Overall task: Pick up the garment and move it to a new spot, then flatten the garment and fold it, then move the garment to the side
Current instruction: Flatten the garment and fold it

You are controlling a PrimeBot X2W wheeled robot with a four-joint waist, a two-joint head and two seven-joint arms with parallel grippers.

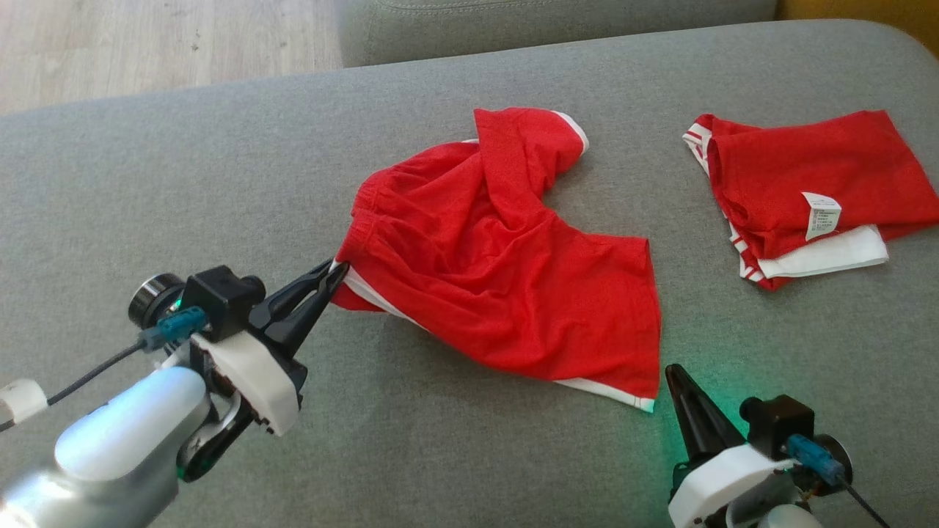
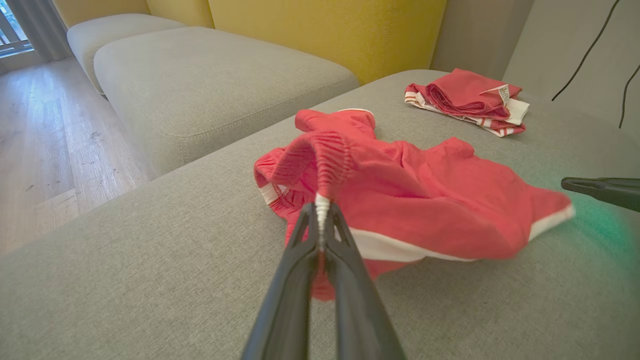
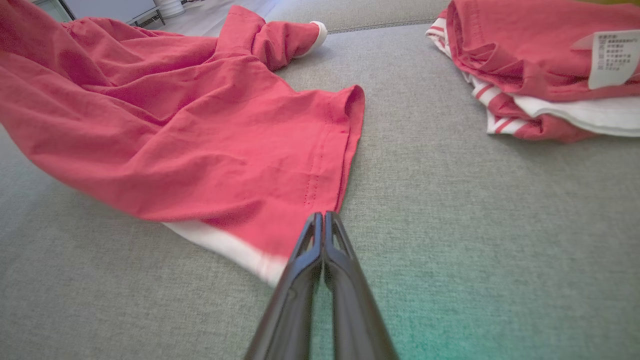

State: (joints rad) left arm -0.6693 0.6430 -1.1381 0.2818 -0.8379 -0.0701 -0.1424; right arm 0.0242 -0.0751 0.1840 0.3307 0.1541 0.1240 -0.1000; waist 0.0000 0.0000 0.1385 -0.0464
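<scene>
The left end effector [image 1: 334, 275] sits nearest my head camera, at the lower left. Its two fingers are clamped on the white-edged corner of the waistband of the red shorts [image 1: 499, 271]. The left wrist view confirms it: the elastic band rises straight out of the pinched tips.

The right end effector [image 1: 671, 372] is at the lower right. Its fingers are pressed together, with the tips just beside the white-trimmed hem corner of the shorts. I see no cloth between them in the right wrist view, so I judge this end effector to be holding nothing.

Position of the shorts: near the middle of the grey sofa cushion [image 1: 183, 183]. They are held up slightly at the waistband corner and rest on the cushion elsewhere.

Condition of the shorts:
- One leg is flipped back over the body.
- The cloth is wrinkled and bunched near the waistband.
- No fold has been made.

A second red garment [image 1: 814, 183] lies folded well apart to the right, label up.

Status, as I judge it: I cannot tell whether the move to a new spot is complete. Flattening is in hand but not finished. Folding and moving the shorts to the side remain. The right end effector needs a grip on the hem corner before the cloth can be pulled flat.
</scene>
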